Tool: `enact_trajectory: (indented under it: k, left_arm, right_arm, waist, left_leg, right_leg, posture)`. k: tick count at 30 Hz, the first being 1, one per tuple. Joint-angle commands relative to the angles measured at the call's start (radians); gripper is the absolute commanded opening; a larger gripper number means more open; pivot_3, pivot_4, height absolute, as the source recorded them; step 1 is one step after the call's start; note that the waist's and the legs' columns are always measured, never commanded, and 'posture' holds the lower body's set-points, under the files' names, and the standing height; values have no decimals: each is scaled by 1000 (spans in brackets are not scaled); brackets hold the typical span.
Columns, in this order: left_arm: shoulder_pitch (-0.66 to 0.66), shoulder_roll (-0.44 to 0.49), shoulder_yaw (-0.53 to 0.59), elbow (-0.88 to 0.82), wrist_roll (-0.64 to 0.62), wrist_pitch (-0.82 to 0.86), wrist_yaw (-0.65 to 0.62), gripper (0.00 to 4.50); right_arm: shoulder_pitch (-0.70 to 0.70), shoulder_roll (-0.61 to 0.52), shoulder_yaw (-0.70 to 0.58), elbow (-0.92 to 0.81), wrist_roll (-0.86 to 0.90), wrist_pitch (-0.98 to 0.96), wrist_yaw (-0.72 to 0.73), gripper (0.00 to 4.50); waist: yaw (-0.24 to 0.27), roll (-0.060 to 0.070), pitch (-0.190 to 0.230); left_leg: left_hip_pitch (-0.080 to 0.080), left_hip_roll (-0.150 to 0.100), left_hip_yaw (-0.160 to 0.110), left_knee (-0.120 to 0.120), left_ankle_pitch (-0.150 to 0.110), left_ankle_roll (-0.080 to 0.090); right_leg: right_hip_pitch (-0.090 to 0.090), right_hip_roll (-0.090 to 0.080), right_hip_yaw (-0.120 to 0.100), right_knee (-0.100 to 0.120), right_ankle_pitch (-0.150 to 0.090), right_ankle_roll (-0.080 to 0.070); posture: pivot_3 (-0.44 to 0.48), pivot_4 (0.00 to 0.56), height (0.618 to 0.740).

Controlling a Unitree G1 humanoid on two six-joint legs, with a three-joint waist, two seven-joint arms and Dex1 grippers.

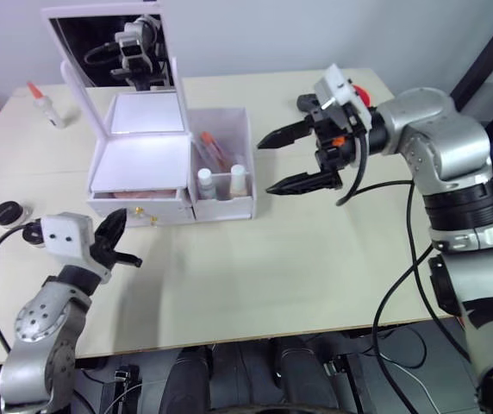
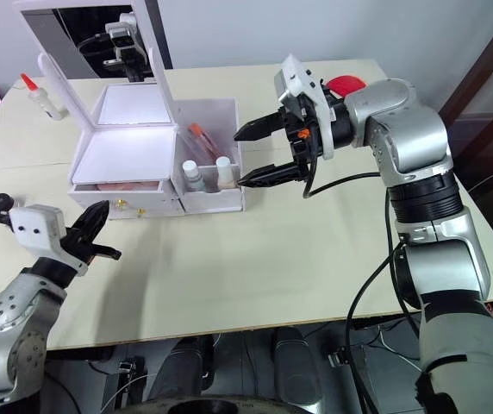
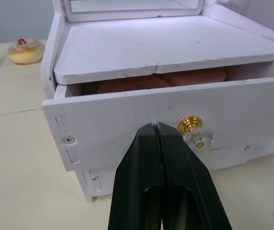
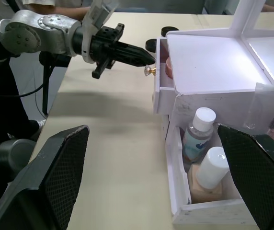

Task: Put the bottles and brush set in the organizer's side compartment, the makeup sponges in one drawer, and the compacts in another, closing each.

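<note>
A: How will the white box-shaped plastic organizer (image 1: 173,164) on the pale bench (image 1: 272,276) handle?

B: Light and rigid, I'd judge; it may slide when pushed. Its half-open top drawer (image 3: 175,127) holds soft pink sponges (image 3: 175,79).

A: Where to press?

B: Beside the small gold knob (image 3: 190,125), at two o'clock from the clenched left gripper (image 3: 156,132). The right gripper (image 1: 302,159) hangs released at three o'clock of the organizer.
</note>
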Motion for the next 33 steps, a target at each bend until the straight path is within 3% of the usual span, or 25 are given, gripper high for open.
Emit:
enact_trajectory:
  k: [1, 11, 23, 28, 32, 33]
  left_arm:
    - [-41, 17, -25, 6, 11, -18, -6, 10]
    - [-124, 36, -49, 66, 13, -17, -9, 10]
    - [-71, 58, -18, 12, -20, 14, -31, 10]
    - [19, 157, 80, -135, -168, 134, -92, 10]
    - [134, 253, 232, -179, -264, 181, -180, 10]
    - [158, 269, 261, -179, -278, 184, -197, 260]
  right_arm:
    - [-7, -8, -37, -35, 18, 1, -6, 4500]
    - [1, -8, -41, -50, 21, 11, -14, 4500]
    - [20, -26, -40, -42, 7, 14, -17, 4500]
    - [94, -44, -40, 12, -47, -46, -57, 4500]
    - [171, -91, -80, 30, -37, -17, -71, 4500]
    - [187, -102, -90, 26, -27, -4, -72, 4500]
  waist:
    - [6, 0, 0]
    - [13, 0, 0]
    - [11, 0, 0]
    - [10, 0, 0]
    - [9, 0, 0]
    - [9, 0, 0]
  left_leg:
    - [0, 0, 0, 0, 0, 0]
    - [0, 0, 0, 0, 0, 0]
    - [0, 0, 0, -1, 0, 0]
    - [0, 0, 0, -3, 0, 0]
    - [0, 1, 0, -3, 0, 0]
    - [0, 1, 0, -3, 0, 0]
  right_leg:
    - [0, 0, 0, 0, 0, 0]
    - [0, 0, 0, 0, 0, 0]
    - [0, 0, 0, 0, 0, 0]
    - [0, 0, 0, -2, 0, 0]
    - [-1, 0, 0, -2, 0, 0]
    - [-1, 0, 0, -2, 0, 0]
  posture:
    - [0, 150, 740]
    - [0, 150, 740]
    - [0, 150, 740]
    - [0, 150, 740]
    - [0, 150, 740]
    - [0, 150, 740]
